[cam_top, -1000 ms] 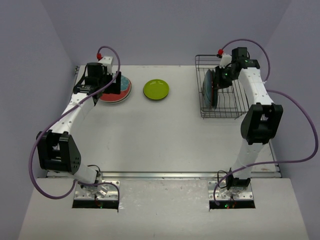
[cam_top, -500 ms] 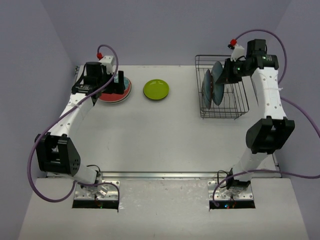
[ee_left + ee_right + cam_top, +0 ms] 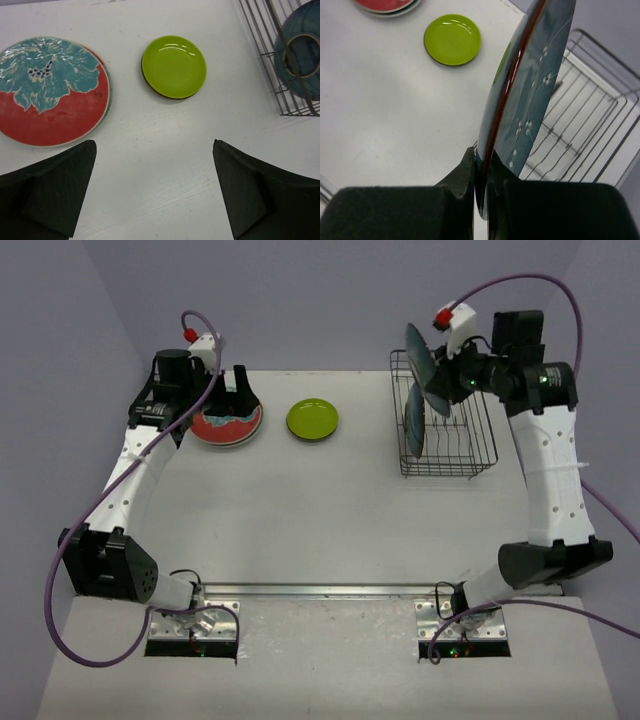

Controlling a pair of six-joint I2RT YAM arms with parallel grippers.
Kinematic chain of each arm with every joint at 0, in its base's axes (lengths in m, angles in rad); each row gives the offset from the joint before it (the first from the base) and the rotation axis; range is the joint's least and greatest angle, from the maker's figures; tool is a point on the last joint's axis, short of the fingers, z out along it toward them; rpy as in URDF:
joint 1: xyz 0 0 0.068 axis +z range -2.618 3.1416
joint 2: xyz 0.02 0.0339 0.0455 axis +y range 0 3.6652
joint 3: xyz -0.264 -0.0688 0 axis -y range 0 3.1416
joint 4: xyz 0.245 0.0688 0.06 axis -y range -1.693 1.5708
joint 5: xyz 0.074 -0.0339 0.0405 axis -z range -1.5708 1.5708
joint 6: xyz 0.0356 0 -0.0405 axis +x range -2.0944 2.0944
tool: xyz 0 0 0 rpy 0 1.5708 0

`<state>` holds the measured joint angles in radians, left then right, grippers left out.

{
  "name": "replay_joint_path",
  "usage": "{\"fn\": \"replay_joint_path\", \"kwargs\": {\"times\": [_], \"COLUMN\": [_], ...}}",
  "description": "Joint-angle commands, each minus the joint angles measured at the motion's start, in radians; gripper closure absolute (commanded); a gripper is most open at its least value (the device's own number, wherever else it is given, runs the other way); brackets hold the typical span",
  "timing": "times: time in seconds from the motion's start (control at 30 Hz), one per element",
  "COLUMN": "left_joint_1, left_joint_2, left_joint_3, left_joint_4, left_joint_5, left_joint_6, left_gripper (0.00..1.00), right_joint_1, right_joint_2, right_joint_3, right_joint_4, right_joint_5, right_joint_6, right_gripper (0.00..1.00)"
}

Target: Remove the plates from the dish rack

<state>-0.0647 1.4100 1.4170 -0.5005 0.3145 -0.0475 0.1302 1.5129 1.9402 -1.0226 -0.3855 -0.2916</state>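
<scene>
Pinching teal plate (image 3: 540, 90) upright above dish rack (image 3: 455, 462), right tool (image 3: 481, 167)

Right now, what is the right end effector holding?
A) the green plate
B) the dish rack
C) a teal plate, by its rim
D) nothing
C: the right end effector is shut on the rim of the teal plate over the dish rack; the green plate lies on the table.

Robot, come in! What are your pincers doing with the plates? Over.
Left pincer open, empty. Right pincer shut on blue plate, above rack. Rack holds second plate. On table: green plate, red plate; nothing blocking.
</scene>
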Motion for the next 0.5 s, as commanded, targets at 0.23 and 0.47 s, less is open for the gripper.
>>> {"fn": "replay_joint_path", "kwargs": {"times": [0.23,0.47], "left_joint_1": [-0.001,-0.015], "left_joint_2": [-0.08,-0.04], "left_joint_3": [0.12,0.074], "left_joint_4": [-0.09,-0.25], "left_joint_5": [0.432,0.557], "left_joint_6": [-0.038,0.114], "left_gripper": [0.06,0.21], "right_joint_1": [0.779,0.934], "right_joint_2": [-0.457,-0.529], "right_joint_3": [-0.803,-1.243], "right_joint_4": [0.785,1.364], "right_joint_5": [0.635,0.688], "right_joint_6": [-0.978,-1.377], "right_gripper": [1.0,1.0]}}
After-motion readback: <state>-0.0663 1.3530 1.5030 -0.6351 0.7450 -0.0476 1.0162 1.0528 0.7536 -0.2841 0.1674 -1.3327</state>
